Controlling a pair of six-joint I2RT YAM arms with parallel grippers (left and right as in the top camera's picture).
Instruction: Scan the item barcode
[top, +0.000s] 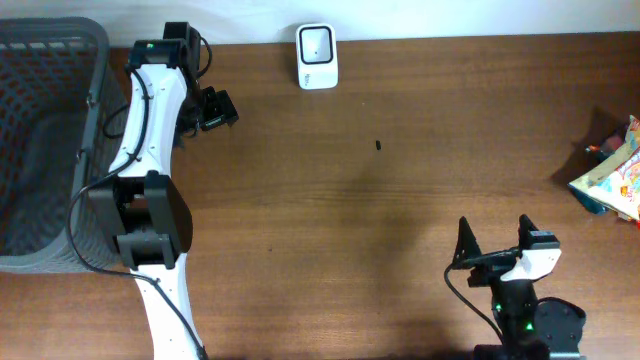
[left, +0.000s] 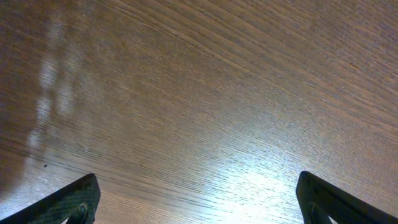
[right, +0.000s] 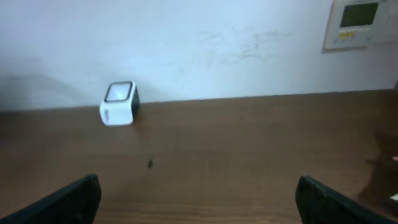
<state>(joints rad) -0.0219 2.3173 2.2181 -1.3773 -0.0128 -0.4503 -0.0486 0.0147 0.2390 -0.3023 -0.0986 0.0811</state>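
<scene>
White box-shaped barcode scanner (top: 318, 57) sits at far table edge by wall, window up, ready for item passed over it. Colourful crinkly snack packet (top: 612, 178), likely item to scan, lies at right table edge, well apart from scanner. Right gripper (top: 492, 247) moving near front edge, fingers spread, holding nothing; closer arm for pickup. Left gripper (left: 198, 198) hangs over bare brown wooden table (top: 380, 210), fingers spread, empty. Grey mesh basket (top: 45, 150) at left, probably for scanned items.
</scene>
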